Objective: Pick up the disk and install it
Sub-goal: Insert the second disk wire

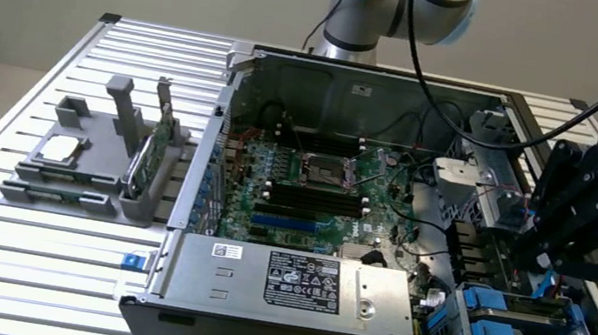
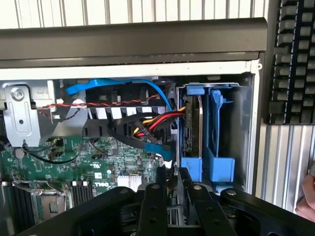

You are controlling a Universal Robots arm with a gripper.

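Note:
The disk (image 2: pixel 191 123) stands on edge in the blue drive bay (image 1: pixel 496 308) at the front corner of the open computer case (image 1: pixel 295 281), on the exterior view's right. I see only its dark edge between blue rails; the label is hidden. Red, yellow and black wires end beside it. My gripper (image 1: pixel 535 258) hangs just over that bay. In the wrist view its fingers (image 2: pixel 153 206) are part open with nothing between them, close to the bay's end. Whether they touch the disk I cannot tell.
A second blue rail slot (image 2: pixel 216 142) sits beside the disk. The motherboard (image 1: pixel 308 191) and power supply (image 1: pixel 300 282) occupy the case. A grey holder (image 1: pixel 75 176) on the slatted table carries a small silver chip (image 1: pixel 63 147) and a green card (image 1: pixel 166 136). A hand (image 2: pixel 307 196) shows nearby.

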